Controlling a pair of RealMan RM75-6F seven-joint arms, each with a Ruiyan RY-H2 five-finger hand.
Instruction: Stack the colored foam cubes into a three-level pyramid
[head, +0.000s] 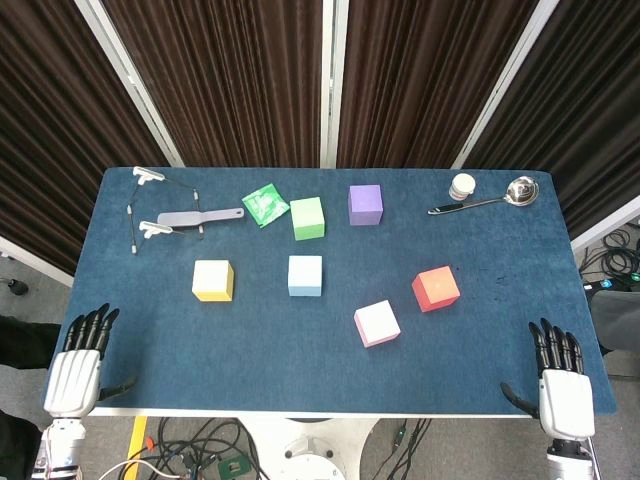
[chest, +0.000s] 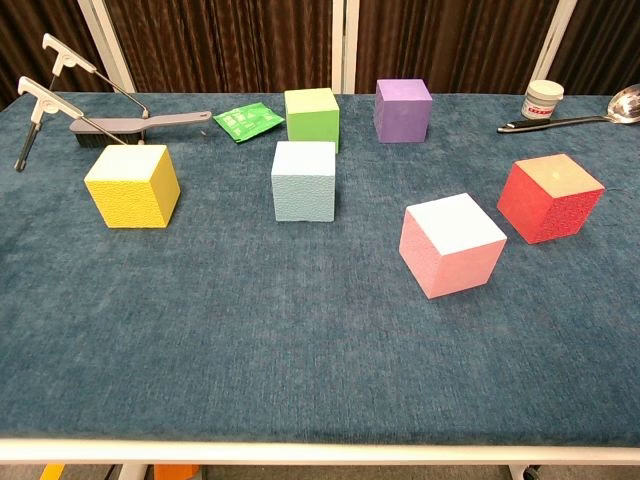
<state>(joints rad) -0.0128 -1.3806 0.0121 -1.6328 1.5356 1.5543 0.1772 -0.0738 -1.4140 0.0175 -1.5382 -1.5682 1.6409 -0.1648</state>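
Head view: pink cube (head: 377, 323) and red cube (head: 436, 288), both turned askew.

Robot lab or test cell: dark pleated curtains (head: 230, 70) on white frame poles (head: 130, 75) enclose blue felt-topped desk (head: 250, 340); loose cables (head: 200, 445) on grey floor beneath; more cables (head: 615, 265) at right edge.

middle cube (head: 305, 275): table centre
ladle (head: 490, 198): two o'clock
brush (head: 195, 217): ten o'clock
packet (head: 265, 205): eleven o'clock
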